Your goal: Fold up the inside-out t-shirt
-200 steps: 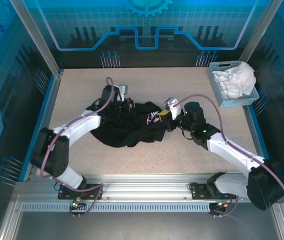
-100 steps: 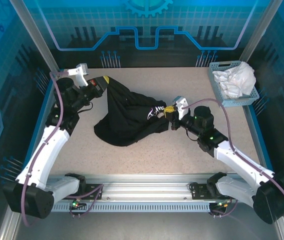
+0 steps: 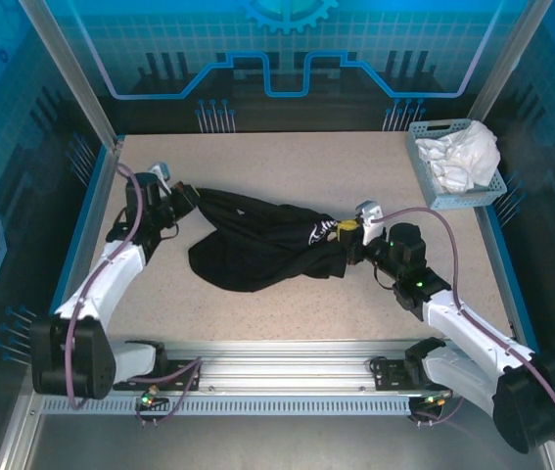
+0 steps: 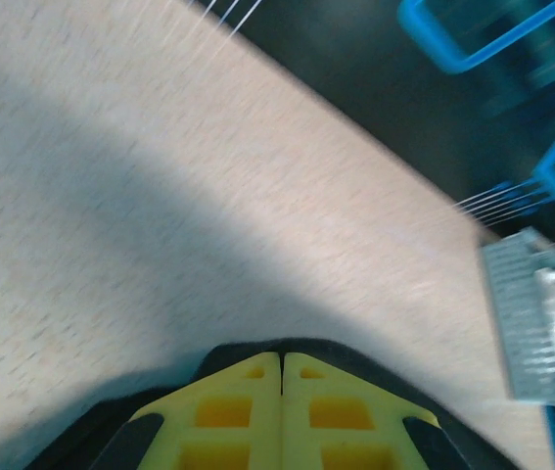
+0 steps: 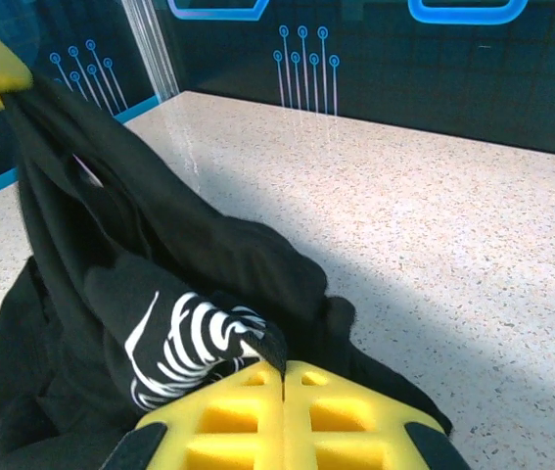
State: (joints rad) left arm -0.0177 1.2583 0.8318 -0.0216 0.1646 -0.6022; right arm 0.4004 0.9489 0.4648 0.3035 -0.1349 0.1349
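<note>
Black t-shirt (image 3: 257, 250) sags bunched mid-surface (image 3: 287, 162), stretched between both hands: far-left end clamped in the left hand (image 3: 185, 196), right edge by the print clamped in the right hand (image 3: 347, 238). Risk: pulling further apart slips a thin pinch free; the bunched cloth may fold crooked.

A pale speckled table (image 3: 306, 162) forms the enclosure floor. In its far right corner sits 1 light blue mesh basket (image 3: 468, 200), holding a crumpled white cloth (image 3: 463, 155) heaped above its rim. The dark back panel (image 3: 277, 59) carries blue line patterns, and an aluminium rail (image 3: 277, 377) runs along the near edge.
</note>
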